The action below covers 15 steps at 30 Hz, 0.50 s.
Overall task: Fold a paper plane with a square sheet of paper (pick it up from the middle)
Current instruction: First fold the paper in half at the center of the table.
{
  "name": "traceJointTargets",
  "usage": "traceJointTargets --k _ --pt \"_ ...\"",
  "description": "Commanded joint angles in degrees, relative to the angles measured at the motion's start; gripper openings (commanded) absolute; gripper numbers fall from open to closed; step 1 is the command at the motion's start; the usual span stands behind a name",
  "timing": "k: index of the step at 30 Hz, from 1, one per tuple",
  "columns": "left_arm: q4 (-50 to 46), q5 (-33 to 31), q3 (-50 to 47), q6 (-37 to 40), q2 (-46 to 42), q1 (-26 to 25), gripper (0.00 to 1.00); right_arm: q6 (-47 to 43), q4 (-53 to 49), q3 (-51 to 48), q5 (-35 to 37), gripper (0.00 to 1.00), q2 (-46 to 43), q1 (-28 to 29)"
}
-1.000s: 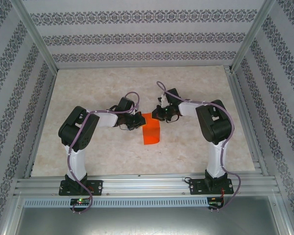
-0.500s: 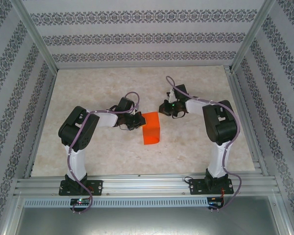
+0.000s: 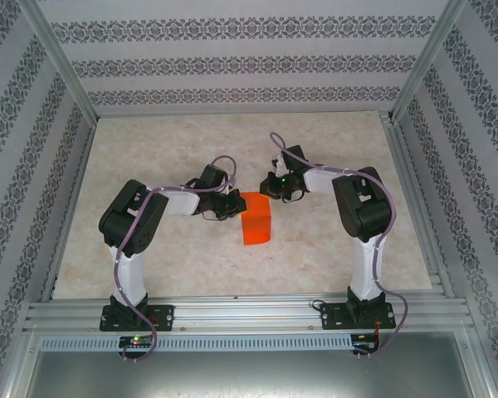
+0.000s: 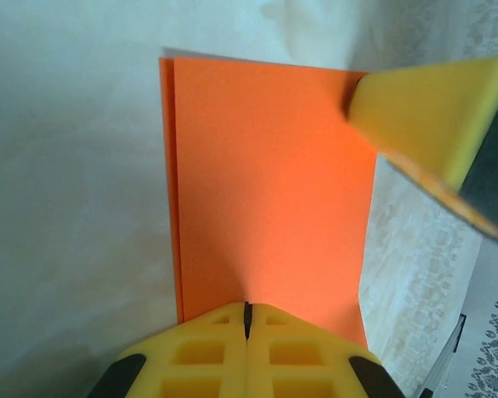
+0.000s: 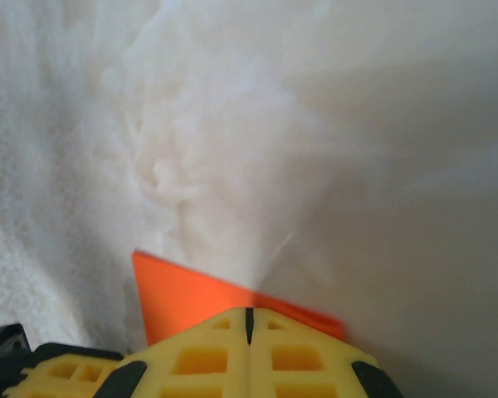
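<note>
The square sheet of paper (image 3: 257, 222) is bright orange-red and lies on the table folded in half into a rectangle, its two layers showing along one edge (image 4: 171, 182). My left gripper (image 3: 236, 206) is shut, its joined tips (image 4: 247, 308) resting on the sheet's left side. My right gripper (image 3: 267, 191) is also shut, its tips (image 5: 249, 315) over the paper (image 5: 183, 297) at the far right corner. One of its yellow fingers (image 4: 427, 112) shows in the left wrist view, touching that corner. The paper plane is out of view.
The pale marbled tabletop (image 3: 166, 149) has free room on all sides of the sheet. Patterned walls and aluminium rails (image 3: 232, 311) enclose the table. Both arm bases stand at the near edge.
The right gripper swung away to the right of the sheet, then came back to its far right corner. The left gripper and the sheet have stayed put.
</note>
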Motion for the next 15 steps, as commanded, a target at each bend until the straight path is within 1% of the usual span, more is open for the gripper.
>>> traceJointTargets --k 1,4,7,11,15 --pt "-15.71 -11.43 -5.55 1.51 7.8 -0.66 0.0 1.44 -1.33 0.42 4.14 0.0 0.81 -4.69" --pt "-15.55 -11.24 -5.47 1.6 7.88 -0.66 0.0 1.01 -1.26 -0.73 3.97 0.0 -2.86 -6.3" --pt "-15.56 -11.27 -5.39 1.69 7.88 -0.73 0.0 -0.35 -1.33 -4.16 3.0 0.0 -8.53 -5.17" --pt "-15.6 -11.38 -5.22 1.91 7.89 -0.67 0.0 -1.14 -1.51 -11.12 1.79 0.0 -14.19 -1.13" --pt "-15.7 -11.66 -4.88 2.11 7.99 -0.66 0.0 -0.37 -2.2 -13.86 -0.08 0.0 -13.64 3.73"
